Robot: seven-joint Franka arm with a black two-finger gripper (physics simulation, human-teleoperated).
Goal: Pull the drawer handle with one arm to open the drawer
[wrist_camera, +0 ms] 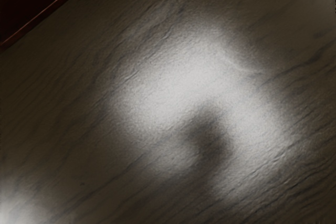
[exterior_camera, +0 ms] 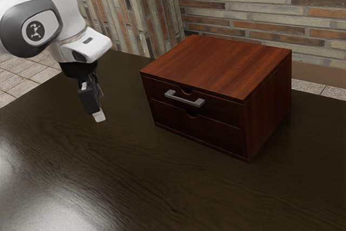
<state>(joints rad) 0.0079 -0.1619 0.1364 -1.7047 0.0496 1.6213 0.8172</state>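
A reddish-brown wooden cabinet point(exterior_camera: 227, 66) stands on the dark table point(exterior_camera: 162, 187), right of the middle in the exterior view. Its front holds two drawers, one above the other. The upper drawer point(exterior_camera: 189, 101) carries a silver bar handle point(exterior_camera: 184, 98) and sits flush with the cabinet's front. My gripper point(exterior_camera: 98, 115) hangs just above the table, well off to the exterior view's left of the handle, and points down, holding nothing. In the wrist view the cabinet's lower edge point(wrist_camera: 37, 9) shows as a dark red corner beyond the bare tabletop point(wrist_camera: 173, 103) under my hand.
The lower drawer point(exterior_camera: 194, 125) has no bar, only a small notch at its top edge. A brick wall point(exterior_camera: 259, 4) rises behind the table. Open tabletop lies between my hand and the cabinet's front.
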